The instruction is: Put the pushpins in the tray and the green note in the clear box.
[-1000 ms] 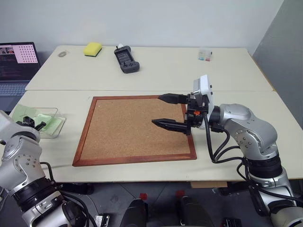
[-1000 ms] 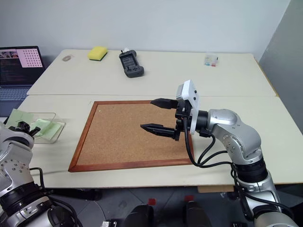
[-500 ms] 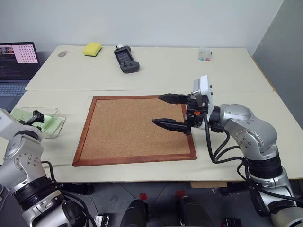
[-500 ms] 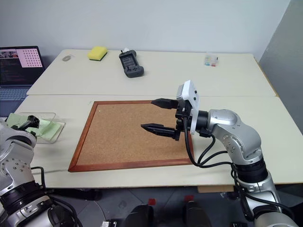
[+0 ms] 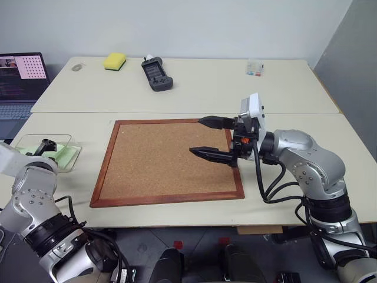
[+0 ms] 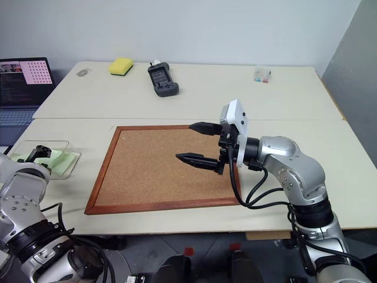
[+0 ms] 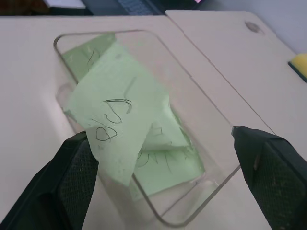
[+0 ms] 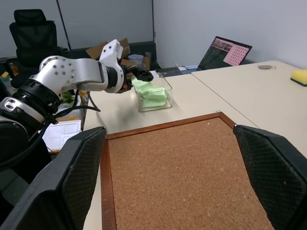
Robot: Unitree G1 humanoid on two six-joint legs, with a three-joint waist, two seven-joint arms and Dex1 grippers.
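Observation:
The green note [image 7: 120,110] lies in the clear box [image 5: 72,138] at the table's left edge, one corner leaning up over the rim, with more green paper under it. My left gripper [image 7: 160,139] hovers open just at the box's near end, one finger beside the note's raised corner and nothing held. My right gripper [image 5: 196,136] hangs open and empty above the corkboard [image 5: 165,162], pointing left. A small grey roundish cable-hole cover sits at the far left of the back table. The pushpins are too small to make out.
A yellow sponge [image 5: 115,61] and a black handheld device [image 5: 156,74] lie on the far table, with a tiny clear case [image 5: 254,69] further right. A laptop [image 5: 20,79] stands at the far left. A seam runs between the two tables.
My left gripper has opened and rolled at the box, letting go of the green note, which now rests in the clear box. The right arm has stayed still.

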